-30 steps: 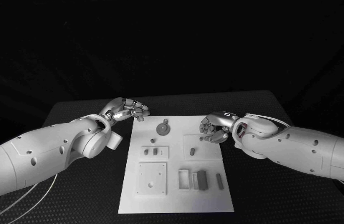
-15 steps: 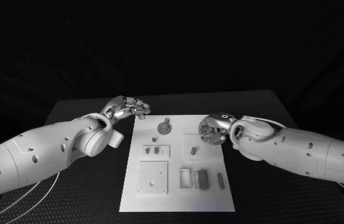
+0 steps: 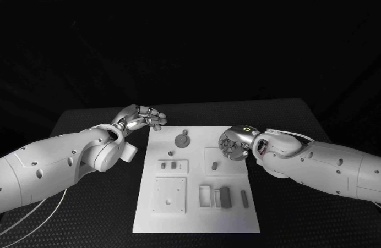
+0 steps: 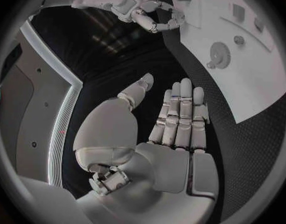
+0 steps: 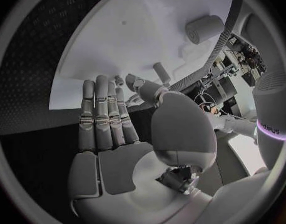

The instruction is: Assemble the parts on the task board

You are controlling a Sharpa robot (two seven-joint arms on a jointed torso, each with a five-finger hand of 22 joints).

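The white task board lies in the middle of the black table. On it I see a grey gear, two short pegs, a single peg, a flat plate and upright blocks. My left hand hovers off the board's far left corner; its fingers lie straight with nothing in them. My right hand hangs over the board's right edge beside the single peg. Its fingers are straight and its palm is bare.
Black textured tabletop surrounds the board on every side. The gear and board lie beyond my left hand's fingertips, and my right hand reaches over the board's far side.
My right hand has turned and moved slightly left, in over the board. My left hand has barely shifted. The parts on the board lie as before.
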